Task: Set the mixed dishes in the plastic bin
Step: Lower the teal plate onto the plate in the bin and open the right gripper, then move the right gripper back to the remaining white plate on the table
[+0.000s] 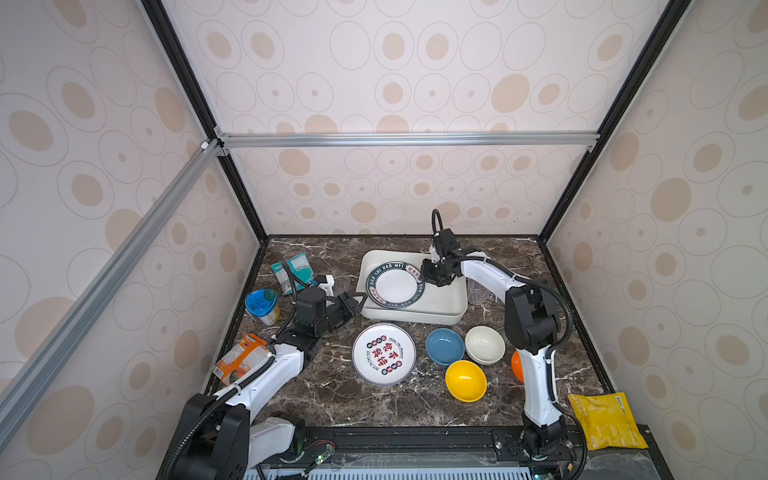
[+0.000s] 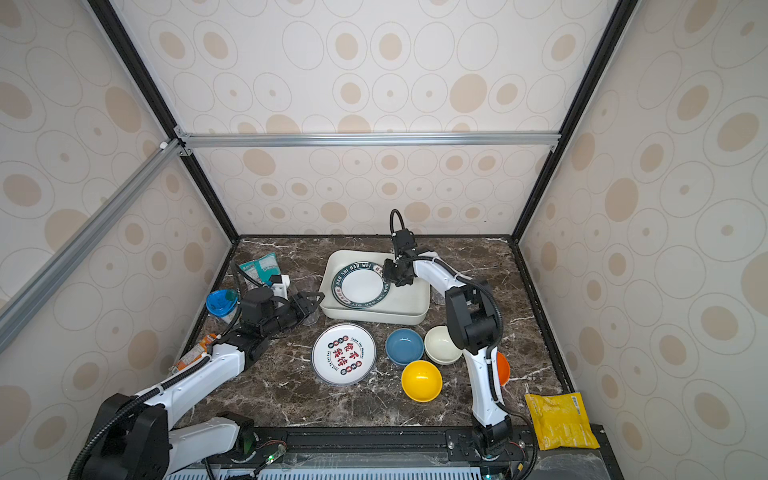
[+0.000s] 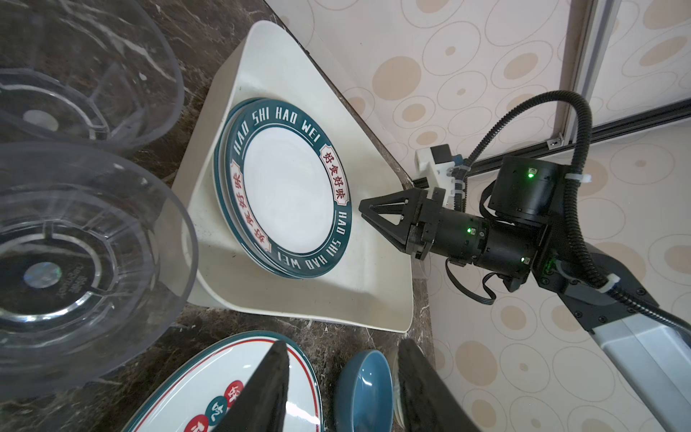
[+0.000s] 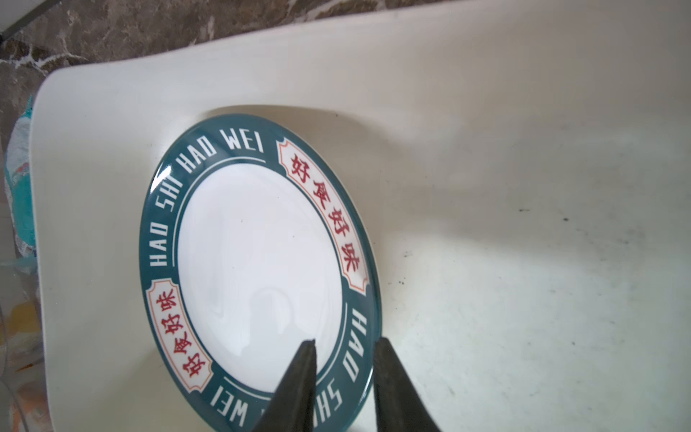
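Observation:
The plastic bin (image 1: 415,319) stands at the back centre with two stacked green-rimmed plates (image 1: 394,286) lying flat in it. My right gripper (image 4: 346,342) hangs over the top plate's (image 4: 258,269) rim, jaws slightly apart, gripping nothing. My left gripper (image 3: 344,351) is open and empty just left of the bin (image 3: 299,310), beside two clear cups (image 3: 74,262). On the table in front lie a white plate with red characters (image 1: 384,354), a blue bowl (image 1: 444,347), a cream bowl (image 1: 485,344), a yellow bowl (image 1: 465,380), and an orange bowl (image 1: 516,365) half hidden behind the right arm.
A third clear cup (image 1: 478,291) stands right of the bin. A teal packet (image 1: 291,270), a blue-lidded cup (image 1: 262,305) and an orange packet (image 1: 243,359) line the left side. A yellow packet (image 1: 606,419) lies at the front right.

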{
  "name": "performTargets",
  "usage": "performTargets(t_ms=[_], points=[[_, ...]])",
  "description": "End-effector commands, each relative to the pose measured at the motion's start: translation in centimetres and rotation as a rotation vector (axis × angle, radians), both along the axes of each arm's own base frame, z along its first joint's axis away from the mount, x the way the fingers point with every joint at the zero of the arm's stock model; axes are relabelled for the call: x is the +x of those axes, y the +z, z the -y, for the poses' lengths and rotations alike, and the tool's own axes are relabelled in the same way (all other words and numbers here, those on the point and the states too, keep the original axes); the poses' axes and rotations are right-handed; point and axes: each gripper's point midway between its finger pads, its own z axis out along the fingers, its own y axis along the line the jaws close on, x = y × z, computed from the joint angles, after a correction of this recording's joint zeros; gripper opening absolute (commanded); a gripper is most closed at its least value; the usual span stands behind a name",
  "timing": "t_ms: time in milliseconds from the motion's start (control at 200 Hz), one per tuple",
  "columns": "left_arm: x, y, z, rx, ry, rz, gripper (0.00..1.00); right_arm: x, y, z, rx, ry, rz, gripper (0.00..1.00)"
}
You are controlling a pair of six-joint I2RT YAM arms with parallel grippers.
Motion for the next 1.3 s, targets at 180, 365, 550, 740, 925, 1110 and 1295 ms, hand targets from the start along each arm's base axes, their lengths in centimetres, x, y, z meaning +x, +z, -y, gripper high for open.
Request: performTargets(t_ms=[180,365,550,740,925,1110,1295], points=[[0.1,0.7,-0.5,-0.005,0.027,0.02,0.48,-1.2,-1.7,0.5,-0.053,0.015,-0.059,0.3],[0.1,0.7,-0.6,0.004,0.027,0.024,0.48,-1.1,-2.1,-0.6,-0.017,0.037,-0.061,0.29],[0.0,1.3,-0.8,0.012,0.031,0.044,0.48,-1.4,-1.8,-1.4,-0.016,0.06,-0.057,0.28],[-0.5,1.3,-0.9,0.057,0.012,0.031,0.49,-2.6,1.5,-0.6,-0.019,0.064,0.007,0.29],[-2.2,1.5,-1.8,0.149,0.0,0.014,0.51,-5.6,5.2,0.8,-0.01,0.087,0.08,0.35],[-5.0,0.9,-2.9,0.219,-0.011,-0.026,0.52,-10.0,7.5,1.1,0.042,0.148,0.105,0.36],[-7.5,-0.5,-3.8,0.234,-0.003,-0.076,0.52,-14.7,8.6,-0.1,0.101,0.255,0.117,0.36]])
